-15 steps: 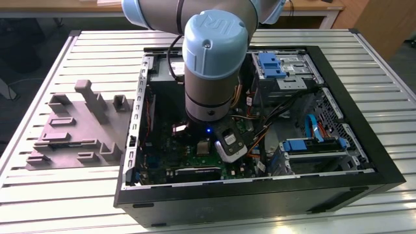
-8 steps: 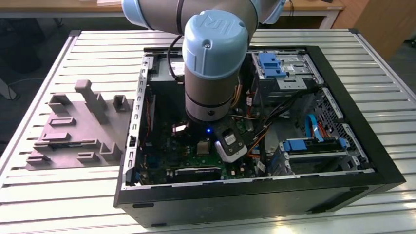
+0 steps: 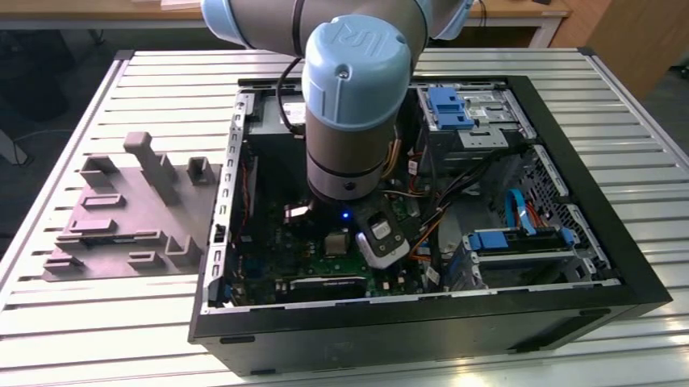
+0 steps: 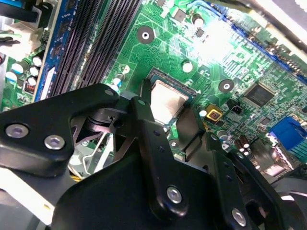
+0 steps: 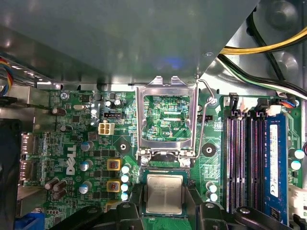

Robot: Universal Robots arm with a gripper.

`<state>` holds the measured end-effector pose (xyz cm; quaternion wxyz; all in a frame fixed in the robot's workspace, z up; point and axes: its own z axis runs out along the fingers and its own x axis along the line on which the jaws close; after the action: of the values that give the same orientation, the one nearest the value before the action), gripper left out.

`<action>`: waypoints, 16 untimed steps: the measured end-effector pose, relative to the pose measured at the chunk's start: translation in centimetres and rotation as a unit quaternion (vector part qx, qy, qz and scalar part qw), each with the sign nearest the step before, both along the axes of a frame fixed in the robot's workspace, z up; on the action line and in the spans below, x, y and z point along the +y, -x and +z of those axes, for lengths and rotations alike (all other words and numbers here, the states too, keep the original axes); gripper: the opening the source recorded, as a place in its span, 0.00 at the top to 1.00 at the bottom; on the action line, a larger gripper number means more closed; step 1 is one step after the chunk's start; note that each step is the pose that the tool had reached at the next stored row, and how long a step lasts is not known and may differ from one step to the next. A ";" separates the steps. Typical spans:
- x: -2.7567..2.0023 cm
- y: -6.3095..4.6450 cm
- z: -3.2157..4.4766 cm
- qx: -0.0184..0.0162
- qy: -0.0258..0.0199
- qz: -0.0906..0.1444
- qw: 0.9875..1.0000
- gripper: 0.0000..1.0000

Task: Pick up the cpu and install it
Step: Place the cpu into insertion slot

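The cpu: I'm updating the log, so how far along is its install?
Done: the cpu lies flat in its socket. In hand: the gripper hovers just above it. Left: the socket's metal frame is flipped open, not yet closed.

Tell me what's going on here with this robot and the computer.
A robot arm reaches down into an open computer case. Its gripper sits right at the cpu, which appears to lie in the socket of the green motherboard. The socket's metal hold-down frame stands flipped open. A grey moulded tray lies on the table beside the case, at the exterior view's left.
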<state>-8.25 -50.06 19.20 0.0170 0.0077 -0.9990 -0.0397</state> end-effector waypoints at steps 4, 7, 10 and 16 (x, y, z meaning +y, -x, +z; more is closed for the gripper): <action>0.18 0.0 -0.02 0.000 0.000 -0.004 1.000 0.52; 0.31 0.0 -0.06 0.000 0.000 -0.011 1.000 0.52; 0.32 0.0 -0.11 0.000 0.000 -0.012 1.000 0.53; 0.29 0.0 -0.19 0.000 0.000 -0.011 1.000 0.60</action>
<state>-8.25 -49.77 19.01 0.0166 -0.0030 -0.9991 -0.0399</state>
